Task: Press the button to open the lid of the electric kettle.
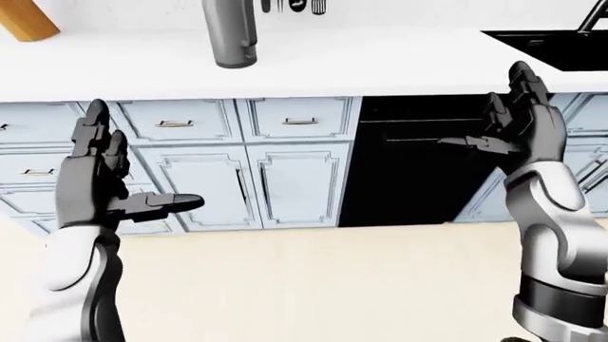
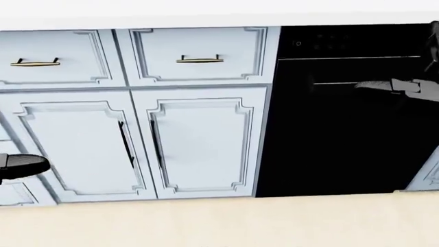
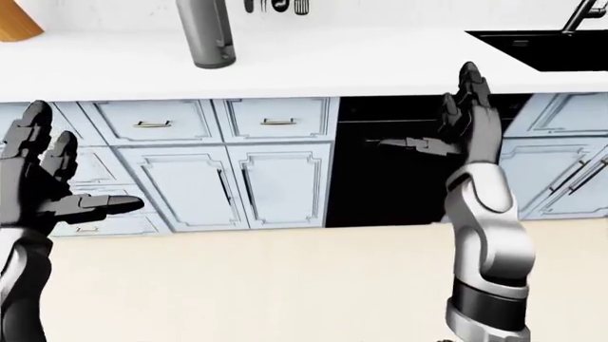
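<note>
The electric kettle (image 1: 231, 35), a tall grey cylinder, stands on the white counter (image 1: 380, 68) at the top of the left-eye view. Its upper part is cut off by the frame, so lid and button are hidden. My left hand (image 1: 142, 160) is raised at the left, below the counter's edge, fingers spread and open, holding nothing. My right hand (image 1: 485, 114) is up at the right in front of the black appliance, also open and empty. Both hands are well apart from the kettle. The head view catches only the left thumb (image 2: 24, 164) and the right thumb (image 2: 392, 85).
Pale blue cabinets (image 1: 285, 178) with brass handles run under the counter beside a black appliance front (image 1: 408, 171). A black sink (image 1: 561, 46) with a tap is at the upper right. A wooden block (image 1: 23, 18) and hanging utensils (image 1: 290, 6) line the top. Below lies beige floor (image 1: 304, 285).
</note>
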You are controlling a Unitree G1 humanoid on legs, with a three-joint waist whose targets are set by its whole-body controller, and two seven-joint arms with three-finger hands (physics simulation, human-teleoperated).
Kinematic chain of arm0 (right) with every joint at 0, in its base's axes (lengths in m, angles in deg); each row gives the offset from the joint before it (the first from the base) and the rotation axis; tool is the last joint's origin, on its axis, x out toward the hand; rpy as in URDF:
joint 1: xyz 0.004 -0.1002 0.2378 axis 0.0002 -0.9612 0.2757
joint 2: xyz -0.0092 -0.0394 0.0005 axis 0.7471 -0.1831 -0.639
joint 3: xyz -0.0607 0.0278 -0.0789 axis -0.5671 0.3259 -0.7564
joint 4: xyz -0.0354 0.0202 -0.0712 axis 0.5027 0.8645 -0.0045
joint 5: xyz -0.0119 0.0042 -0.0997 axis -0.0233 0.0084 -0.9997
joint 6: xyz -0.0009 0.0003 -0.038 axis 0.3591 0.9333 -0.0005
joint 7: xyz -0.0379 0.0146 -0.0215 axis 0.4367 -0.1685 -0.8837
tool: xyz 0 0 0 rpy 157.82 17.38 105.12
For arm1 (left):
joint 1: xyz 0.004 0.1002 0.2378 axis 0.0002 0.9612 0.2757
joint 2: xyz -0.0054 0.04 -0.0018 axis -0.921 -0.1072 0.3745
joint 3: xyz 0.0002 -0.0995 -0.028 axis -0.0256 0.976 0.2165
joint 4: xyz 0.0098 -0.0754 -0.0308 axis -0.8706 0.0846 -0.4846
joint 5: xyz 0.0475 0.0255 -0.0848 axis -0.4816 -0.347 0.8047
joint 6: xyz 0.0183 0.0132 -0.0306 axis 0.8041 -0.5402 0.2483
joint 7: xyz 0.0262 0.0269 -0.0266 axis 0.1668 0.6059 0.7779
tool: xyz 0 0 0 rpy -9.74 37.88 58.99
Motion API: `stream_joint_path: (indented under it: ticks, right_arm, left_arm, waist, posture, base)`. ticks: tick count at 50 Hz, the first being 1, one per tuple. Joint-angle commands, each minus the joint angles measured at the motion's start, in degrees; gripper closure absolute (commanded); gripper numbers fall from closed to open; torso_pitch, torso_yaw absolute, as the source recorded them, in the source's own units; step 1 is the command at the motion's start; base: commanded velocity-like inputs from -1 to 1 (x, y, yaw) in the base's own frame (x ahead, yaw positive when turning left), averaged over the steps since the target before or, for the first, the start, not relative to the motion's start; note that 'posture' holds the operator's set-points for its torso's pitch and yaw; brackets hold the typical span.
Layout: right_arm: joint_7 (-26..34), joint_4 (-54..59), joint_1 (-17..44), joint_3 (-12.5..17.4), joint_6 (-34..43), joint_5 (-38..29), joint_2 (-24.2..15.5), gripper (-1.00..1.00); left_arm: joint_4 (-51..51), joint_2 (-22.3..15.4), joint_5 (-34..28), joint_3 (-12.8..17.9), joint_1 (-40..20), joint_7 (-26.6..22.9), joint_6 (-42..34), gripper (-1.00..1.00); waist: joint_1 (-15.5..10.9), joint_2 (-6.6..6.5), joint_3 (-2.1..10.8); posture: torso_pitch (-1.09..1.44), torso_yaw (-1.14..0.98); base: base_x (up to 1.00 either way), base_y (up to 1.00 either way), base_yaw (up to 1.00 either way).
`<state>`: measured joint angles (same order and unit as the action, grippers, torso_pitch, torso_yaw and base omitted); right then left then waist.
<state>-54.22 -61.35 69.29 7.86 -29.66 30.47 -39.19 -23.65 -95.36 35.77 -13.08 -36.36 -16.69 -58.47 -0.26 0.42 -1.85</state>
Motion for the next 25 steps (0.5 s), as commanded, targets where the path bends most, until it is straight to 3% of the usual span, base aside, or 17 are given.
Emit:
stream_joint_path:
  ticks: [1,15,25]
  right_arm:
    - [0.19,-1.31,1.63,0.42,-1.21,0.44,-1.13,-1.00]
    - [-0.25,-1.46,4.36,1.78,0.57,2.06,-4.99,-1.00]
    - [0.10,-1.50,4.50,1.51,0.13,1.44,-5.11,-1.00]
  left_arm:
    - [-2.03,-1.28,0.70,1.06,-1.43,0.17,0.58,-1.00]
    - [-3.27,-4.53,3.56,4.14,-2.87,1.61,-2.08,-1.00]
    - [-3.44,-5.36,4.29,4.79,-3.06,2.01,-2.57,-1.00]
  waist:
    - [-0.04,-0.09,1.00]
    - [-0.11,-0.20,0.64]
    - [-0.02,-0.13,0.56]
  posture:
    - [0.00,0.00]
    - [0.00,0.00]
    - [0.00,0.00]
  base:
    - [0.00,0.00,0.00]
    - [0.00,0.00,0.00]
    - [0.00,0.00,0.00]
